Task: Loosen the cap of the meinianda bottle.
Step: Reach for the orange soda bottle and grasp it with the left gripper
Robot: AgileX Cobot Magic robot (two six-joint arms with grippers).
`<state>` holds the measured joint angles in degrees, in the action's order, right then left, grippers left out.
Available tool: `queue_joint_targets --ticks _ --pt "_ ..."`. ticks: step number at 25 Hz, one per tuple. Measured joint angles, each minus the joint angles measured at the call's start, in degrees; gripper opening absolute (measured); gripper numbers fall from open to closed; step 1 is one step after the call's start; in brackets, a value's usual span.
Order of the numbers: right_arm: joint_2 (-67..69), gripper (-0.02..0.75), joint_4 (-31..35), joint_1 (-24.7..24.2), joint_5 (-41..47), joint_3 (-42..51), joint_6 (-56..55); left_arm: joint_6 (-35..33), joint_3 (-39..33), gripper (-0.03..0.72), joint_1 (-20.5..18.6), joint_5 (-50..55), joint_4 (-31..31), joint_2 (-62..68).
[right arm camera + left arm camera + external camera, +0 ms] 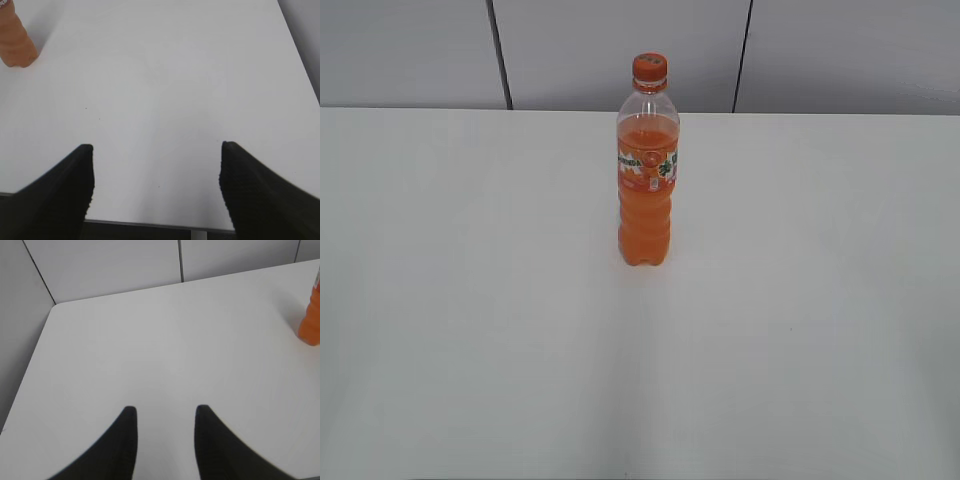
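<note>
The meinianda bottle [645,190] stands upright near the middle of the white table [470,300], its orange cap [649,67] on top. Its orange-and-green label's lettering is too small to read. The left pincer [165,412] and right pincer [157,150] both gape, holding nothing, well apart from it.

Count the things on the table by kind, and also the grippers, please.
Bottle: 1, the meinianda bottle
Cap: 1, the cap, on the bottle
Grippers: 2, the left gripper and the right gripper, both open
Total: 4
</note>
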<state>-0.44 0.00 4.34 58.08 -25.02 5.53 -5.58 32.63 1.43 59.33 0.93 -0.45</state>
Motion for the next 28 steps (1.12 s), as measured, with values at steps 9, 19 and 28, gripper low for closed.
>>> queue_joint_targets --ticks 9,19,28 --pt "0.0 0.586 0.0 0.0 0.0 0.0 0.0 0.0 0.0 0.247 0.0 0.0 0.0 0.0" --pt "0.0 0.586 0.0 0.0 0.0 0.0 0.0 0.0 0.0 0.247 0.0 0.0 0.0 0.0" --pt "0.0 0.586 0.0 0.0 0.0 0.0 0.0 0.0 0.0 0.247 0.0 0.0 0.0 0.0"
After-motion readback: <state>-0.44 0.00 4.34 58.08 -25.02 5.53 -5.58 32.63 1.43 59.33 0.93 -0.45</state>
